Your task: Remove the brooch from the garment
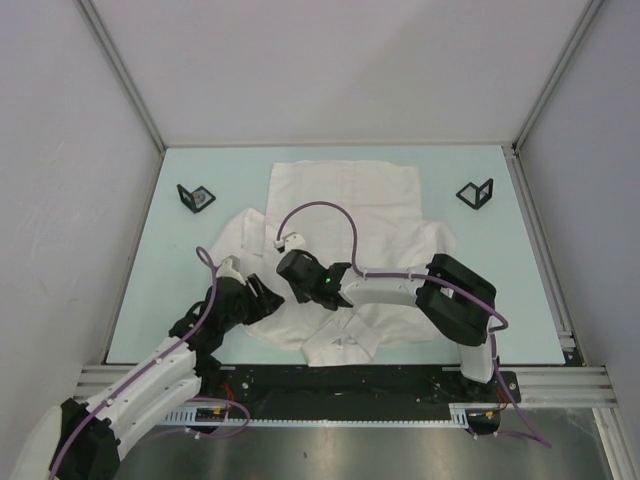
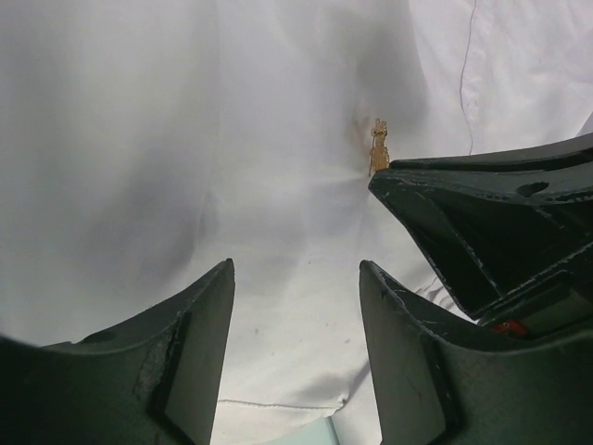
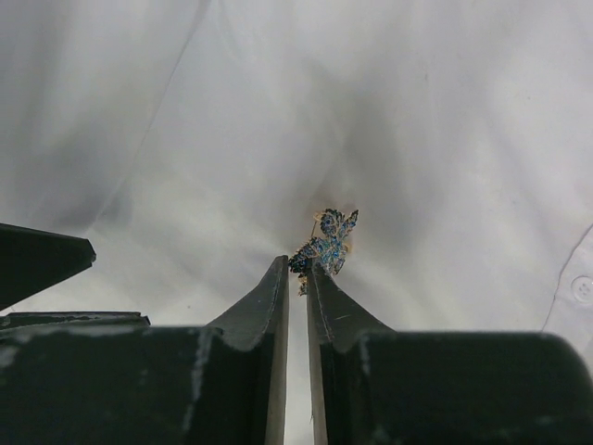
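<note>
The brooch point(image 3: 326, 243) is a small, ragged-edged leaf or butterfly shape. It is set with blue and green glittering stones in a thin gold frame, and it is pinned to the garment point(image 1: 350, 200). From the left wrist camera it shows edge-on as a slim gold sliver. The cloth around it is puckered and carries a faint brownish tint.

The right gripper point(image 3: 296, 271) has its dark, scuffed, wedge-shaped fingers drawn to a thin slit. The brooch's lower end is nipped at their tips, and the rest of it stands at 12 o'clock of them.

The left gripper point(image 2: 295, 266) is spread wide with nothing between its jaws, low over the cloth. The brooch is at its 1 o'clock, where the right gripper's finger crosses in.

The garment is thin, smooth white fabric with soft folds and stitched seams. A white button point(image 3: 582, 289) sits at 3 o'clock of the brooch. The garment lies spread in the middle of the pale green table point(image 1: 180, 310), and both grippers meet over its 7 o'clock part.

Two small black triangular stands sit on the table, one point(image 1: 196, 197) at 10 o'clock of the shirt and the other point(image 1: 476, 192) at 2 o'clock. A purple cable point(image 1: 330, 207) arcs above the cloth.
</note>
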You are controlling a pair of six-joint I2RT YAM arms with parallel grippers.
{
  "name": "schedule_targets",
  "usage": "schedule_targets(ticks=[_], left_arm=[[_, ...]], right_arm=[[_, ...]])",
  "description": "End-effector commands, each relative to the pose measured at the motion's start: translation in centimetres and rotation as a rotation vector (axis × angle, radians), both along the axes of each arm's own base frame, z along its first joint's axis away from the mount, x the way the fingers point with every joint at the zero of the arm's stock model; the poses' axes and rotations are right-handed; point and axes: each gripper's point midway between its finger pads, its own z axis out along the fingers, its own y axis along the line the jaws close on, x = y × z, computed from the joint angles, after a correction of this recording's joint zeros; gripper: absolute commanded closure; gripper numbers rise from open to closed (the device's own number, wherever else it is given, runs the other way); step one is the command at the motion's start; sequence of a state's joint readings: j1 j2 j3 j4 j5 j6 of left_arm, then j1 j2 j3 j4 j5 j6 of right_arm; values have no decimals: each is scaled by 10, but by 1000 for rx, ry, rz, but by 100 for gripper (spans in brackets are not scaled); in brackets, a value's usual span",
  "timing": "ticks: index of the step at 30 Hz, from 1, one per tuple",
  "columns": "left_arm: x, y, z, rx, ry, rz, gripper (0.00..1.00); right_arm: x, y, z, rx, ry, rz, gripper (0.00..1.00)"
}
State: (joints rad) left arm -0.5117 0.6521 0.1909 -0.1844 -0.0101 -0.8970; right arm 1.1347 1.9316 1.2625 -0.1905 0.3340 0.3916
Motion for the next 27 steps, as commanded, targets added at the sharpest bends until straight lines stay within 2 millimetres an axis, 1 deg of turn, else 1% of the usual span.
schedule_targets(ticks=[1, 3, 8, 9, 11, 12, 14, 16, 21, 23, 26, 27], left_arm=[[12, -12, 26, -41, -67, -39, 39], [12, -14, 27, -42, -70, -50, 39], [15, -21, 30, -53, -67, -80, 40], [15, -21, 30, -49, -65, -83, 40], [17, -24, 33, -53, -71, -96, 41], [17, -24, 32, -50, -64, -98, 41], [19, -28, 36, -54, -76, -111, 41], [20, -29, 36, -52, -69, -120, 41], [23, -33, 37, -53, -67, -134, 42], [24, -34, 37, -50, -66, -139, 43], [25, -37, 36, -46, -68, -161, 44], [26, -39, 37, -47, -68, -168, 44]], right_arm=[[-8, -1, 15, 53, 0, -36, 95], [-7, -4, 19, 67, -8, -57, 93], [-11, -15, 16, 71, -2, -89, 89], [-10, -14, 20, 88, -6, -94, 88], [-13, -18, 16, 88, -1, -98, 86], [-12, -18, 16, 100, -2, -105, 86], [-12, -21, 16, 105, -3, -110, 86], [-12, -20, 18, 124, -8, -111, 86], [-8, -22, 14, 150, 0, -121, 87], [-9, -19, 17, 170, 1, -108, 87], [-8, -21, 17, 176, -10, -109, 86], [-5, -18, 20, 194, -22, -104, 86]])
